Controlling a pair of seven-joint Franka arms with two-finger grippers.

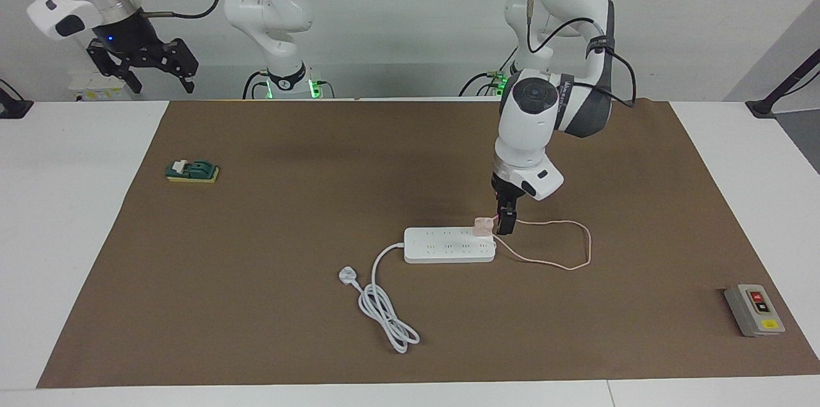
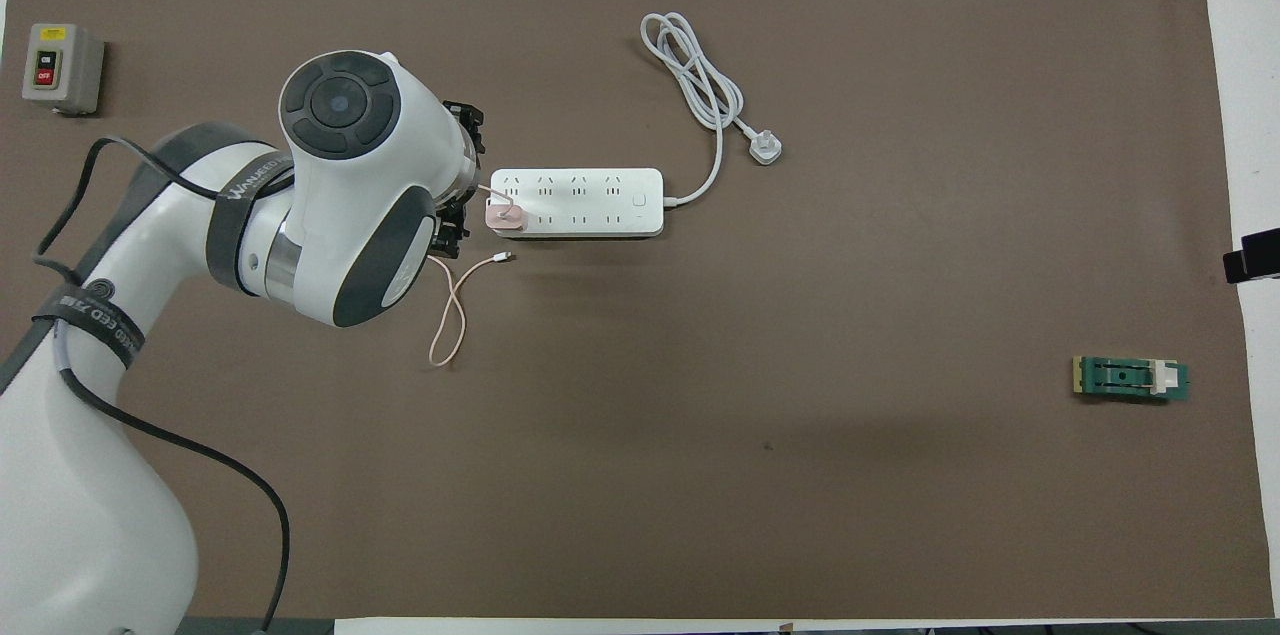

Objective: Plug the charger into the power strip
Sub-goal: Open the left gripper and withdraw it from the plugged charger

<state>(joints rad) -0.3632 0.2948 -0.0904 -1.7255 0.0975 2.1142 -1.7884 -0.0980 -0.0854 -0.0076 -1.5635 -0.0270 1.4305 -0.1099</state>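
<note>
The white power strip point(image 1: 448, 245) point(image 2: 590, 202) lies flat in the middle of the brown mat. The pale pink charger point(image 1: 483, 225) point(image 2: 503, 216) sits upright on the strip's end toward the left arm's end of the table. Its thin pink cable point(image 1: 564, 264) point(image 2: 450, 315) loops over the mat beside that end. My left gripper point(image 1: 506, 220) hangs well above the mat beside the charger, open, holding nothing and apart from the cube. My right gripper point(image 1: 160, 83) waits open, raised at the right arm's end of the table.
The strip's thick white cord ends in a white plug point(image 1: 347, 276) point(image 2: 766, 150) farther from the robots. A grey button box point(image 1: 754, 309) point(image 2: 60, 67) sits at the left arm's end. A green-and-yellow switch block point(image 1: 192, 171) point(image 2: 1130, 380) lies toward the right arm's end.
</note>
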